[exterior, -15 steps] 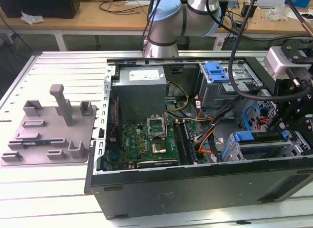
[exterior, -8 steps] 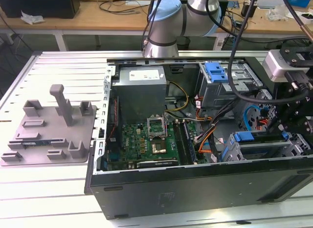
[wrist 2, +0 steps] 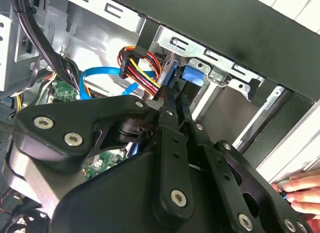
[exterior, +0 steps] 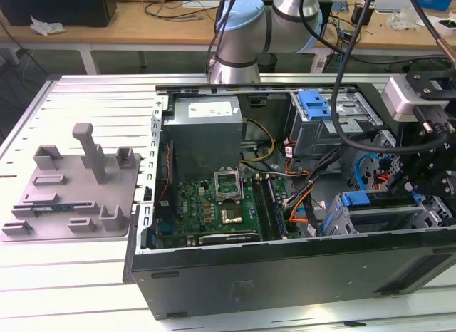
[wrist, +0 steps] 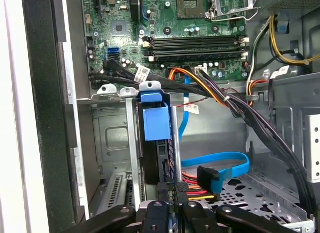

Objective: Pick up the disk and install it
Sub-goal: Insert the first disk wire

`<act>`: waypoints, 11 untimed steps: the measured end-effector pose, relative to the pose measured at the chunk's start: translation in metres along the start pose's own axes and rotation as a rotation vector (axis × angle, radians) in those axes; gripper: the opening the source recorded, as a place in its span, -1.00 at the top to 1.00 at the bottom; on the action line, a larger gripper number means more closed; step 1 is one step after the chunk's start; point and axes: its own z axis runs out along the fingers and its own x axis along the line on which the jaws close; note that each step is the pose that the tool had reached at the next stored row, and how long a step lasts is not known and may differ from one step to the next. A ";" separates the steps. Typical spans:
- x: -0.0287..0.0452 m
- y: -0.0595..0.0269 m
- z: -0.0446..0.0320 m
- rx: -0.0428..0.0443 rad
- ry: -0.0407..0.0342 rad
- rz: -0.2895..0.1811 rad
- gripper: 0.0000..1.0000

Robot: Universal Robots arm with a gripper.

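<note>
The disk [wrist: 154,120], with its blue carrier frame, stands on edge in the slot of the grey drive cage [wrist: 131,143] at the case's front corner. Its blue tab [wrist 2: 192,77] shows against the cage wall. My gripper [wrist: 173,190] reaches down onto the disk's upper edge. In both wrist views its black fingers [wrist 2: 170,110] lie close together on the carrier rail, so it looks shut on the disk. In the exterior view the disk's blue edge [exterior: 370,199] sits in the cage at the right, under my black wrist assembly [exterior: 431,161].
The open computer case [exterior: 285,275] holds a motherboard [exterior: 214,207], cable bundles [wrist: 235,100] and a blue data cable [wrist: 220,165] close to the cage. A blue bracket [exterior: 313,104] tops the far cage. A person's hand [wrist 2: 300,190] is away from the case, beyond a strip of white table. A grey fixture plate [exterior: 71,196] lies at the exterior view's left.
</note>
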 end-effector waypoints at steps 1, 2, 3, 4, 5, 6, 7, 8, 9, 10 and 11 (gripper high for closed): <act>0.0001 0.0000 0.0011 -0.0002 -0.0009 0.000 0.66; 0.0001 0.0000 0.0014 -0.0001 -0.0005 -0.001 0.66; 0.0002 0.0000 0.0017 -0.0001 -0.0002 -0.001 0.66; 0.0002 0.0001 0.0022 -0.0001 -0.0001 -0.001 0.66; 0.0003 0.0001 0.0027 -0.0001 -0.0001 -0.001 0.66; 0.0003 0.0001 0.0029 -0.0001 -0.0002 -0.001 0.66; 0.0003 0.0001 0.0034 -0.0003 -0.0008 -0.001 0.66; 0.0003 0.0001 0.0037 -0.0003 -0.0007 -0.001 0.66; 0.0004 0.0001 0.0039 -0.0002 -0.0003 -0.002 0.66; 0.0004 0.0001 0.0041 -0.0002 -0.0002 -0.002 0.66; 0.0004 0.0001 0.0045 -0.0002 0.0000 -0.002 0.66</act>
